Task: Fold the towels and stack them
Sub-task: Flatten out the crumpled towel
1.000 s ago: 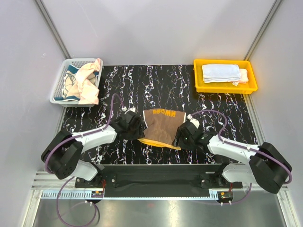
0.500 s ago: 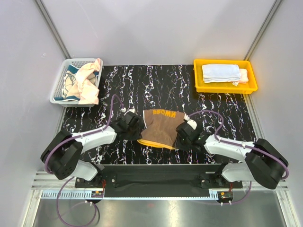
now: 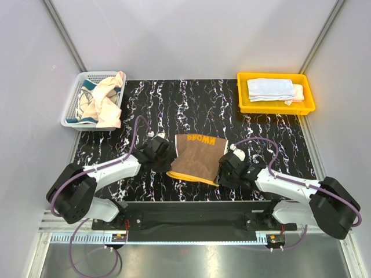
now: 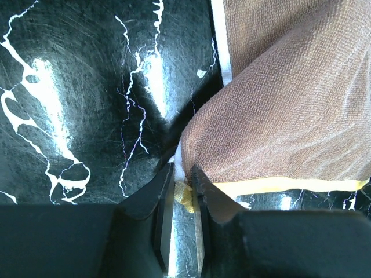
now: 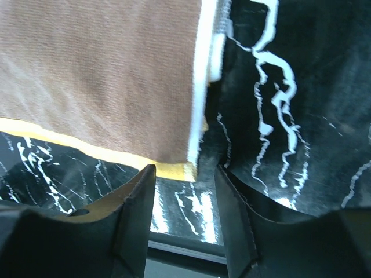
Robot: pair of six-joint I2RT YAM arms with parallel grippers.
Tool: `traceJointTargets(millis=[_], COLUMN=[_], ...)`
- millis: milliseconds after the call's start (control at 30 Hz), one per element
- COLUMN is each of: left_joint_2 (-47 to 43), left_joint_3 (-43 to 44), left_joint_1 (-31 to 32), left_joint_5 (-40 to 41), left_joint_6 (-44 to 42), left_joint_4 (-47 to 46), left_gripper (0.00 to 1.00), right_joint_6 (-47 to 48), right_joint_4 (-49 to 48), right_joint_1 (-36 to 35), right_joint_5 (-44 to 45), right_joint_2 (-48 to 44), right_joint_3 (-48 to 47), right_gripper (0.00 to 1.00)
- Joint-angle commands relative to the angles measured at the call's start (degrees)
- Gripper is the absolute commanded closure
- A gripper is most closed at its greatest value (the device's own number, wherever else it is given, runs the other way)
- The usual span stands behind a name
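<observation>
Brown towel (image 3: 197, 156) lies flat between the two grippers, lettered edge pointing away from them, orange hem nearest the wrists. It is near square, with no clear long axis. Left gripper (image 4: 182, 184) is pinched on the hem's corner. Right gripper (image 5: 184, 174) stands spread, straddling the other corner. The marbled table (image 3: 174, 104) stretches beyond both.

Ahead of the left gripper (image 4: 183, 175) and the right gripper (image 5: 185, 172), the brown towel (image 4: 290, 116) runs past the picture edges.
</observation>
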State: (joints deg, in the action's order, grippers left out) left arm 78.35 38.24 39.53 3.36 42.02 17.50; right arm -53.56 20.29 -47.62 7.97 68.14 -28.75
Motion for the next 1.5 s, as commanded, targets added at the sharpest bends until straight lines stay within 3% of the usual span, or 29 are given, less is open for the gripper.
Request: traceJointTargets(millis=[0,233,467,567,667,767,900,1067,1200,1367,1467], left_joint_2=[-2.0,-4.2,-5.0,-5.6,-6.7,-8.2,-11.0,-17.6,-22.5,-23.7,-19.7], left_joint_3=[1.8,1.4,1.2,1.3,1.7,2.9,5.2,10.0,15.7,26.7,35.1], left_joint_1=[0.2,0.2,0.2,0.2,0.2,0.2,0.2,0.2,0.2,0.2,-1.9], left_joint_5=[-1.1,-1.2,-1.7,-2.0,-1.9,-1.8,-1.2,0.0,0.8,8.5,11.3], left_joint_6=[-1.1,-0.9,-1.2,-1.2,-1.2,-1.4,-1.9,-2.6,-2.6,-3.2,-5.7], left_joint_4=[-0.2,-0.3,-0.2,-0.1,0.5,1.9,4.6,9.6,12.9,13.1,11.0], left_gripper=[0.79,0.94,0.99,1.0,1.0,1.0,1.0,1.0,1.0,1.0,1.0], right_joint_6=[-0.2,0.1,-0.1,-0.4,-0.9,-0.5,0.9,4.3,9.1,18.7,25.9], right_joint_4=[-1.3,-1.8,-1.2,-1.2,0.5,5.2,11.8,20.8,27.3,29.5,25.5], right_joint_1=[-0.5,-1.1,-2.8,-3.4,-3.9,-3.9,-3.9,-3.9,-3.8,-1.7,5.0], right_joint_5=[-0.7,-1.1,0.4,0.2,0.7,2.3,2.9,6.3,12.4,19.6,12.7], right_joint_2=[1.8,3.8,9.3,11.7,10.8,6.7,0.3,-8.5,-10.4,-5.0,0.8], right_joint_3=[0.5,0.5,0.5,-0.2,-0.8,-2.4,-6.1,-14.9,-28.3,-43.3,-53.3], right_gripper=[0.47,0.46,0.5,0.62,0.88,0.94,0.93,0.88,0.86,0.85,0.87])
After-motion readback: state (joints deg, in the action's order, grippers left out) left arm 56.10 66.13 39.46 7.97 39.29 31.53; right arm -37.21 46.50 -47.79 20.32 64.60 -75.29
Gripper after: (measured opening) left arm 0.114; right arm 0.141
